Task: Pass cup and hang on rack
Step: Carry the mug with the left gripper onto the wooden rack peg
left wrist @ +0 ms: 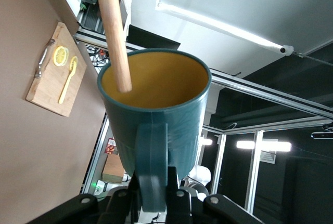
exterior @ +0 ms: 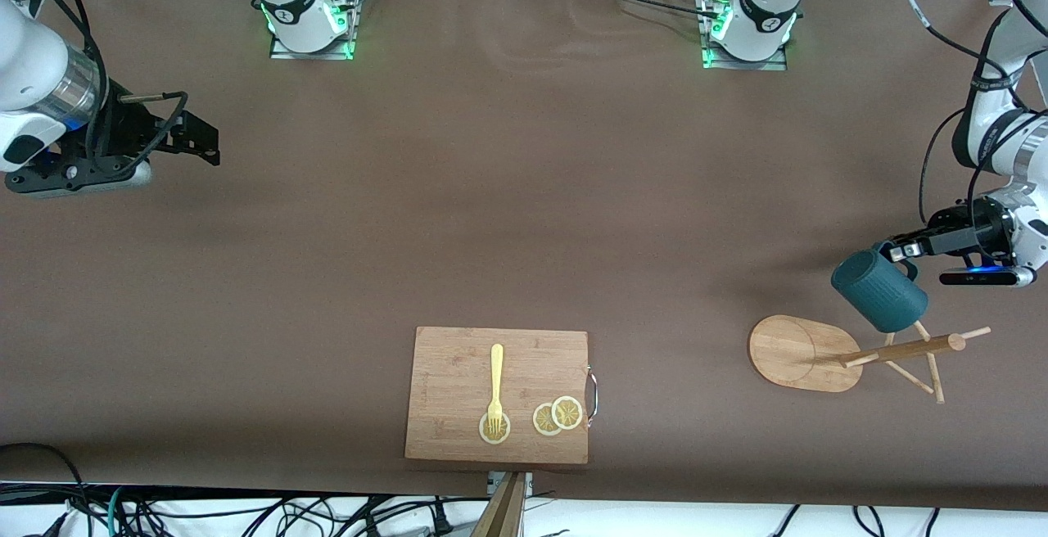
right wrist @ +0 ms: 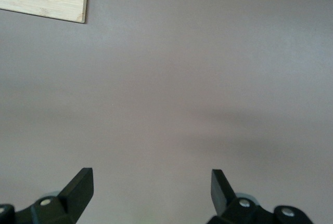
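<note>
The dark teal ribbed cup [exterior: 880,291] hangs tilted in the air over the rack [exterior: 806,353], just above its thin pegs [exterior: 925,373]. My left gripper [exterior: 896,252] is shut on the cup's handle [left wrist: 152,167]. In the left wrist view the cup [left wrist: 177,115] shows its yellow inside, and a wooden rod of the rack [left wrist: 113,31] ends against its mouth. The rack stands on its oval base at the left arm's end of the table. My right gripper [exterior: 201,144] waits open over bare table at the right arm's end, its fingers [right wrist: 80,185] wide apart with nothing between them.
A rectangular wooden cutting board [exterior: 458,357] lies near the front edge mid-table, with a yellow fork [exterior: 496,381] and lemon slices [exterior: 557,416] on it and a metal handle at one side. Brown table cloth [exterior: 524,193] covers everything else.
</note>
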Robot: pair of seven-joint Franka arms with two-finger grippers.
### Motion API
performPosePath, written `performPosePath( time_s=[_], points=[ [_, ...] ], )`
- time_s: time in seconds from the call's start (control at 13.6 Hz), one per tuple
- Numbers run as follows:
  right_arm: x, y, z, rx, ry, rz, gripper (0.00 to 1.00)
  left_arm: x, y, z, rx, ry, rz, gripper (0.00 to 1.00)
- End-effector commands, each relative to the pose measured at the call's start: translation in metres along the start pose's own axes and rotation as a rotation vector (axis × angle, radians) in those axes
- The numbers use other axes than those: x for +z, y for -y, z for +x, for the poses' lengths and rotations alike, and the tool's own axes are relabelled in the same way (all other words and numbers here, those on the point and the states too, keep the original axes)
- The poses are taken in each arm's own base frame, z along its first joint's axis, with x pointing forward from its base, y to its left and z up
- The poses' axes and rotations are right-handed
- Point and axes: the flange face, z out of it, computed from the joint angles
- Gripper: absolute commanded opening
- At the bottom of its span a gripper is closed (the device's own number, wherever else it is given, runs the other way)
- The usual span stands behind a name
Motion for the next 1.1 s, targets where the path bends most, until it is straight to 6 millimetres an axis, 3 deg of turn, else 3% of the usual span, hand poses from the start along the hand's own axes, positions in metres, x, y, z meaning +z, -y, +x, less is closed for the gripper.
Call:
performPosePath(
  time_s=[0.0, 0.44, 1.03],
  points=[
    [-0.006, 0.0, 0.002, -0.009, -0.009, -0.011, 1.0, -0.011, 0.001, 0.012, -0.002, 0.006, -0.071, 0.0],
    [-0.002, -0.002, 0.004, 0.001, -0.003, -0.01, 1.0, -0.032, 0.027, 0.02, 0.006, -0.009, -0.112, 0.0],
    [0.005, -0.028, 0.007, 0.042, 0.008, -0.007, 1.0, -0.051, 0.056, 0.029, -0.008, -0.047, -0.141, 0.04]
  ],
)
